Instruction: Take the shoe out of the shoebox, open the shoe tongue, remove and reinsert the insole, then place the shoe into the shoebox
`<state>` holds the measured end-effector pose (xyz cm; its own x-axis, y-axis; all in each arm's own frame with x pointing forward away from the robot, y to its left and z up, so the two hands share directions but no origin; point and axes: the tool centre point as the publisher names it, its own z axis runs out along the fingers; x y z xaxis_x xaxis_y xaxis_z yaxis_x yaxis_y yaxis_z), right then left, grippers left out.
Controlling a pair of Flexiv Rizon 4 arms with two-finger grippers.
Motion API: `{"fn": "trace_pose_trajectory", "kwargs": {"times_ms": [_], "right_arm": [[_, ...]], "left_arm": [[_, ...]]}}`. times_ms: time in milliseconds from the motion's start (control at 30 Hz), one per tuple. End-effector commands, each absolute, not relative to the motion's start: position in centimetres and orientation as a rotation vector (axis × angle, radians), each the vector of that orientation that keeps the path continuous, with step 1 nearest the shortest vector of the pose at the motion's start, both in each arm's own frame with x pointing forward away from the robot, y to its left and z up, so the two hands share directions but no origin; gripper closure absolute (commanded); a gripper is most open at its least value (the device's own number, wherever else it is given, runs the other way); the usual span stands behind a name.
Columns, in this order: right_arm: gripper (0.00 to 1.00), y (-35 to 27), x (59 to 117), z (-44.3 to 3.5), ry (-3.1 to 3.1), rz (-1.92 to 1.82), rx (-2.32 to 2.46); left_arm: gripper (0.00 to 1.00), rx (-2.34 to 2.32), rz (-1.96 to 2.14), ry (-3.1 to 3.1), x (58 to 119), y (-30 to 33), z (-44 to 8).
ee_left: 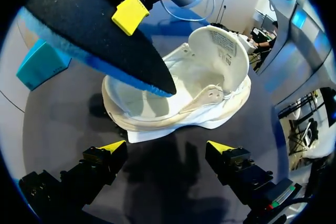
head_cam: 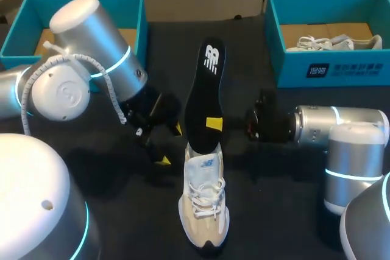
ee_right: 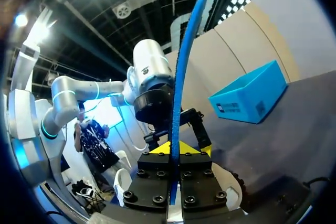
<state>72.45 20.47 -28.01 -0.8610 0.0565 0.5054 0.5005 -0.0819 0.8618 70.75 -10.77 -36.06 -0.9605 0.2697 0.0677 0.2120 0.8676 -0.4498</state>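
Observation:
A white and beige shoe (head_cam: 204, 211) (ee_left: 178, 98) lies on the black table, its tongue (ee_left: 218, 51) folded back. A black insole (head_cam: 204, 89) (ee_left: 100, 40) with a blue underside stands tilted above it, its lower end dipping into the shoe's opening. My right gripper (head_cam: 213, 123) (ee_right: 176, 148) is shut on the insole (ee_right: 181, 77), pinching it edge-on between its yellow tips. My left gripper (head_cam: 169, 145) (ee_left: 167, 148) hangs open just left of the shoe, close to its side, with nothing between its fingers.
A teal shoebox (head_cam: 73, 22) stands at the back left, partly behind my left arm. A second teal shoebox (head_cam: 329, 65) at the back right holds another white shoe (head_cam: 341, 42). My right arm lies low across the table's right side.

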Motion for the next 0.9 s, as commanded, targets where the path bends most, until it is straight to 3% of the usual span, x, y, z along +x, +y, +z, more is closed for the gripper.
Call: {"fn": "trace_pose_trajectory", "kwargs": {"times_ms": [33,900], "right_arm": [[1.00,20.55,72.53,-27.77,-1.892,-2.017,-0.604],[1.00,19.80,71.93,-28.39,-1.896,-2.000,-0.613]], "left_arm": [[0.00,-0.374,0.679,-2.916,70.60,-10.66,-36.23],[0.00,-0.395,0.639,-2.920,70.06,-11.31,-36.73]]}}
